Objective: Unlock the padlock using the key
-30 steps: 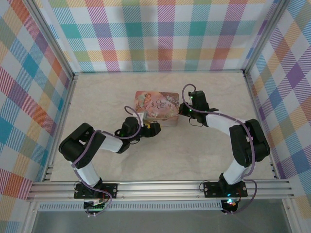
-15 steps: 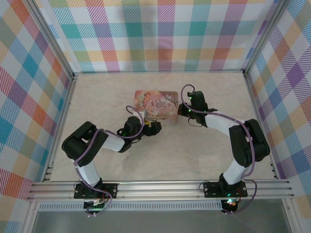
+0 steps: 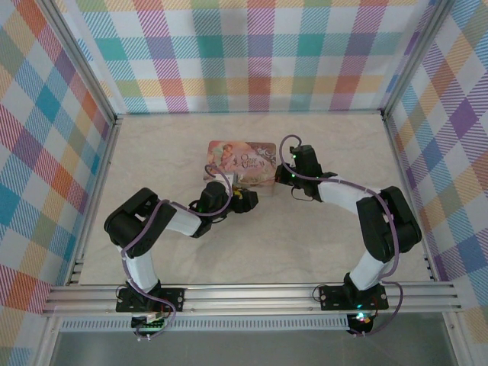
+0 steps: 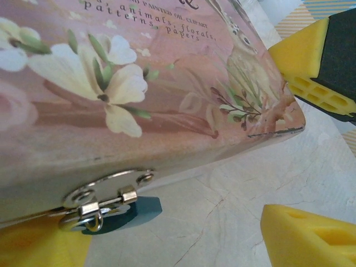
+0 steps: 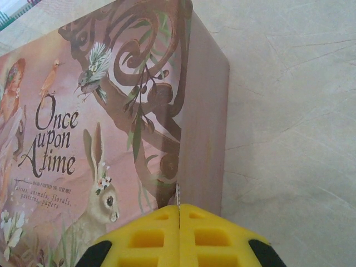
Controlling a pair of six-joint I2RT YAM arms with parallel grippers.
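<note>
Beside the right-arm end of the pink picture tin [image 5: 111, 111], your right hand [image 5: 179, 219] is clamped on the thin dark-grey metal key [image 5: 178, 193], tip toward that end, while the silver latch [image 4: 105, 203] sits round the corner beside your empty, wide-spread left hand [image 3: 244, 200].

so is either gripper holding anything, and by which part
The right gripper pinches the key by one end, its tip poking out; the left gripper holds nothing.

We count one pink picture tin [image 3: 242, 162] at centre frame, one silvery clasp [image 4: 105, 197], one dark-teal padlock [image 4: 133, 211], one thin key [image 5: 178, 194], and two grippers: left gripper [image 3: 242, 200], right gripper [image 3: 284, 174].
</note>
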